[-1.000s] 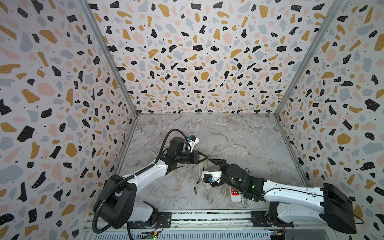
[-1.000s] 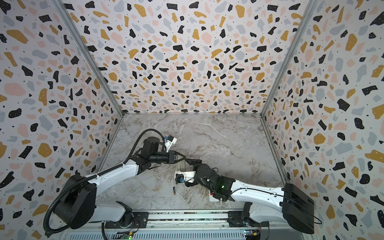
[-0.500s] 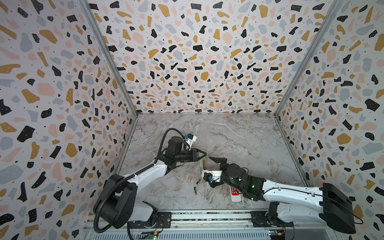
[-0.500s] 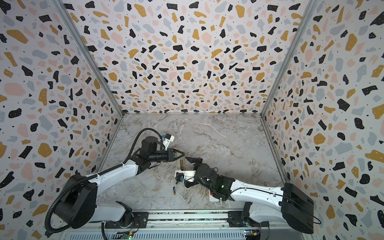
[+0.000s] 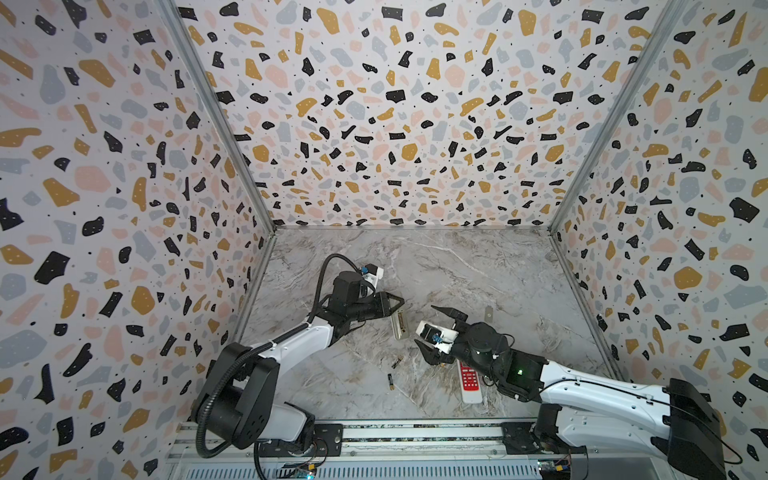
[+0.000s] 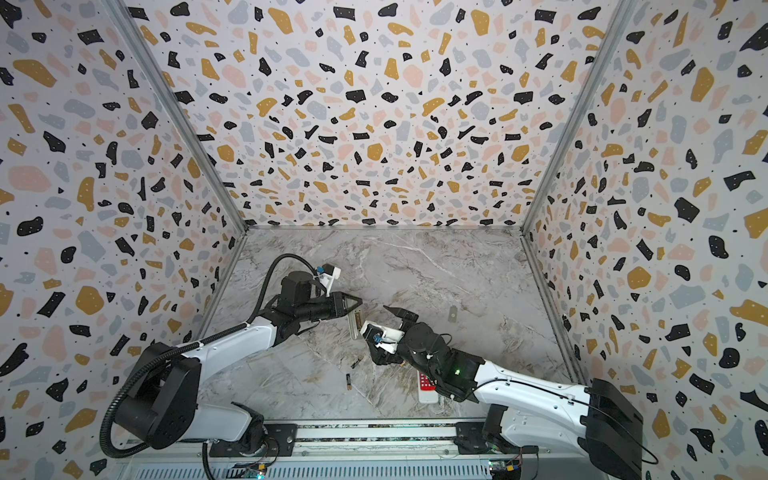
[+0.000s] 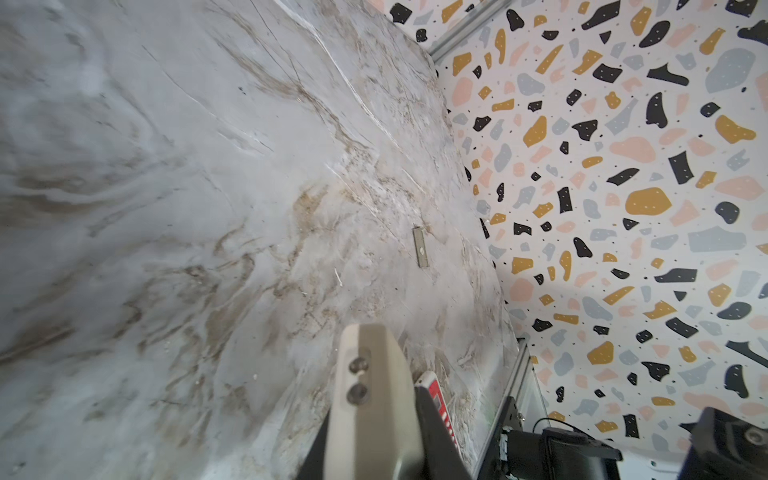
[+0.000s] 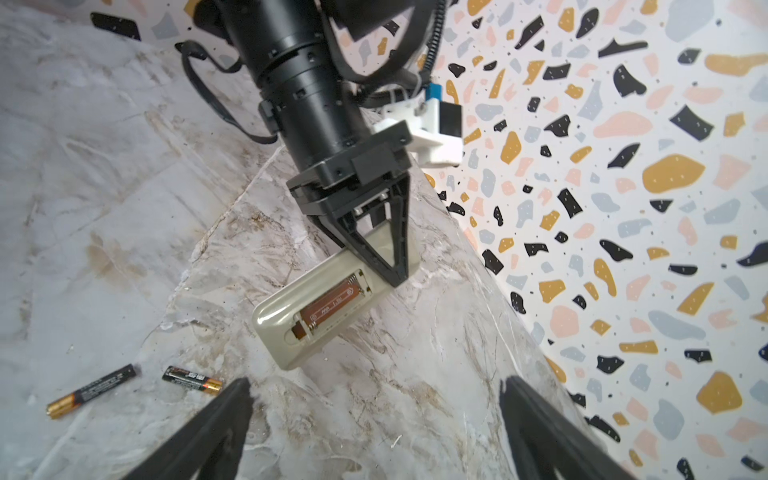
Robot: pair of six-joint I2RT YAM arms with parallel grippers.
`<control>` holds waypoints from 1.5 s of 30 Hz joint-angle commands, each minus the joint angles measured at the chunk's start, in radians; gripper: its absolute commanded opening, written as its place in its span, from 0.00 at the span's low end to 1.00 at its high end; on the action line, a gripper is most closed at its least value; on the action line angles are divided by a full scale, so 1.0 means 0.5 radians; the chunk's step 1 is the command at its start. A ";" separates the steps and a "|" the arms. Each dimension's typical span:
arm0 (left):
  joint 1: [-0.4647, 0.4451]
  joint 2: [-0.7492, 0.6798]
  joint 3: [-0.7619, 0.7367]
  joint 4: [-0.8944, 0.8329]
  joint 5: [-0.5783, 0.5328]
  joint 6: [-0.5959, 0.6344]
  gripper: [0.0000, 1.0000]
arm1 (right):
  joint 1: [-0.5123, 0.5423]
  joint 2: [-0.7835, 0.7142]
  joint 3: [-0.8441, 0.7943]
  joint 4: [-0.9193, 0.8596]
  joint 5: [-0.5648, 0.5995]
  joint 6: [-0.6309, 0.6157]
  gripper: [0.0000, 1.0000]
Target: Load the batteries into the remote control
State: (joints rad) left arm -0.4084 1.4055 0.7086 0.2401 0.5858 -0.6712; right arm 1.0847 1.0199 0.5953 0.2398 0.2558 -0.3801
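Two robot arms are working over a grey marble table (image 5: 457,270) inside a booth with speckled terrazzo walls. The left gripper (image 8: 395,274) is pinching one end of a beige remote (image 8: 291,332), its black jaws pressed against that end, and the rest of the remote is sticking out toward the near edge of the table in both top views. The remote is lying back side up with its battery bay uncovered. One orange battery (image 8: 328,309) is sitting inside that bay, lengthwise, with a spring showing at the end nearer the jaws. The slot beside it is looking empty, though the angle is making this hard to confirm. The right gripper (image 5: 426,326) is hovering just beside the free end of the beige remote with its jaws spread wide and nothing between them. A black battery with a gold end (image 8: 192,379) is lying loose on the table near the remote's free end, and a second black battery (image 8: 91,390) is lying a little farther off, apart from the first. In a top view both are sitting on the marble between the two arms, toward the near edge. A red-and-white remote (image 5: 469,382) is lying flat under the right arm, partly hidden by it. A small grey battery cover (image 5: 489,313) is lying alone on the marble, farther toward the right-hand wall than the right gripper.
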 commanded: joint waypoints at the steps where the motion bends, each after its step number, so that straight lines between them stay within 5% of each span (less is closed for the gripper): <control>1: 0.034 -0.051 -0.056 -0.044 -0.132 0.107 0.00 | -0.022 -0.128 0.156 -0.357 0.138 0.504 0.94; 9: 0.083 -0.237 -0.122 -0.160 -0.373 0.235 0.00 | -0.234 -0.187 0.286 -0.988 0.208 1.214 0.87; 16: 0.227 -0.445 -0.155 -0.317 -0.722 0.279 0.00 | -0.074 0.347 0.514 -1.024 -0.016 1.396 0.84; 25: 0.336 -0.485 -0.266 -0.190 -0.531 0.201 0.00 | 0.170 0.892 0.709 -0.825 -0.249 0.691 0.78; 37: 0.408 -0.482 -0.395 0.059 -0.290 0.053 0.00 | -0.080 1.051 0.698 -0.698 -0.860 0.039 0.75; 45: 0.450 -0.525 -0.399 0.035 -0.286 0.081 0.00 | -0.121 1.194 0.757 -0.753 -1.023 -0.212 0.73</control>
State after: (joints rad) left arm -0.1951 1.1614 0.5125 0.2028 0.4179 -0.6289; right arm 1.0309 1.6169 0.9260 -0.1127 -0.1963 -0.4099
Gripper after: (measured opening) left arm 0.232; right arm 0.738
